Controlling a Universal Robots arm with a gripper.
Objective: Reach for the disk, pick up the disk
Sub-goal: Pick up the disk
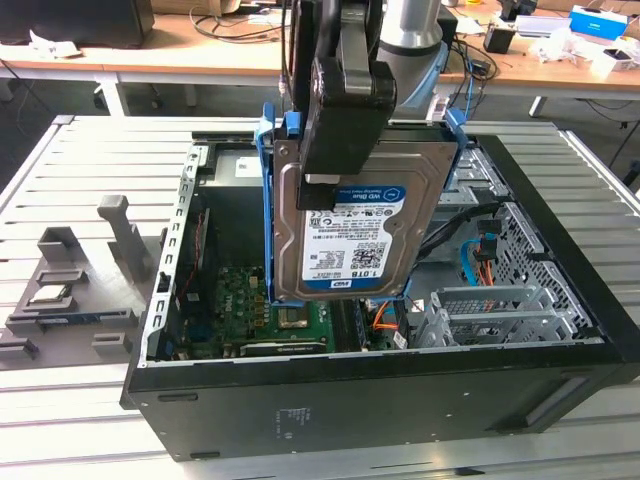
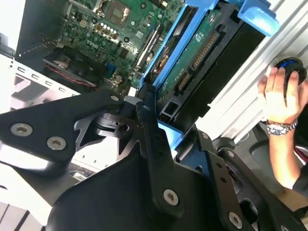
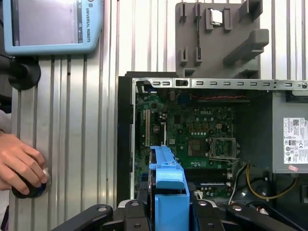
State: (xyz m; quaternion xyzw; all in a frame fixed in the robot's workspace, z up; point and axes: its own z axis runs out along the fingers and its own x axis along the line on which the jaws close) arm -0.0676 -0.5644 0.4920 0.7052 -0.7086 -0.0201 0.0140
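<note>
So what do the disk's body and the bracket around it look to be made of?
The disk, clamped in the gripper above the open case: body looks like bare metal, dull silver-grey, with a glossy paper label. The bracket looks like moulded plastic, uniformly bright blue with a smooth, slight sheen.

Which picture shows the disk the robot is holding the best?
The exterior view: the disk hangs above the open computer case, label facing the camera, in the gripper. The second wrist view shows its edge and underside; the first wrist view shows its blue bracket.
</note>
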